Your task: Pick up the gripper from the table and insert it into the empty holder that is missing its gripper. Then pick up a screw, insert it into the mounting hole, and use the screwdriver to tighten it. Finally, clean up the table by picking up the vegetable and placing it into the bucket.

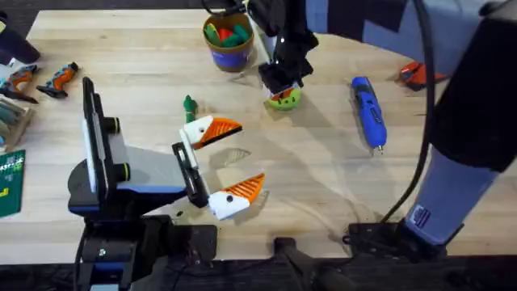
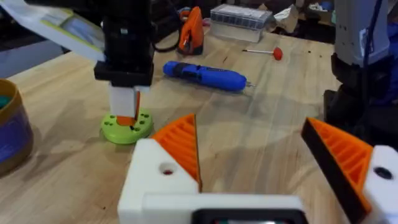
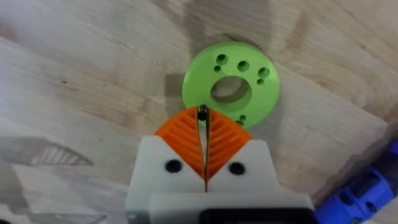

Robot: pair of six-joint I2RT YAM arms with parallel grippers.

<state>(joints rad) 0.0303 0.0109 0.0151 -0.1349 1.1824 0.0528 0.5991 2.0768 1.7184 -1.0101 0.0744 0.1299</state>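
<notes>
A small dark screw (image 3: pixel 202 112) sits pinched between the orange tips of my right gripper (image 3: pixel 203 134), whose fingers are pressed together on it, right at the edge of the round green disc (image 3: pixel 231 83). The disc lies flat on the wooden table (image 1: pixel 323 162) with a large centre hole and a ring of smaller holes around it. From overhead, my right gripper (image 1: pixel 283 85) hangs straight down over that disc (image 1: pixel 285 99), at the far middle of the table.

Just beyond and to the left of it stands the bucket (image 1: pixel 229 40), blue-sided with a tan rim, holding red, green and orange toys. The screwdriver (image 1: pixel 368 110) lies flat to the right of the disc, well apart from it, its thin bit pointing toward my side of the table. The vegetable (image 1: pixel 189 104) lies on the wood left of the disc, just beyond my left gripper.

My left gripper (image 1: pixel 230 162) rests low over the near middle of the table, its fingers spread wide, both white mounts carrying orange tips and nothing between them. Its wrist camera looks across at the screwdriver (image 2: pixel 205 76), the disc (image 2: pixel 127 126) and the other gripper (image 2: pixel 126 109) standing on it.
</notes>
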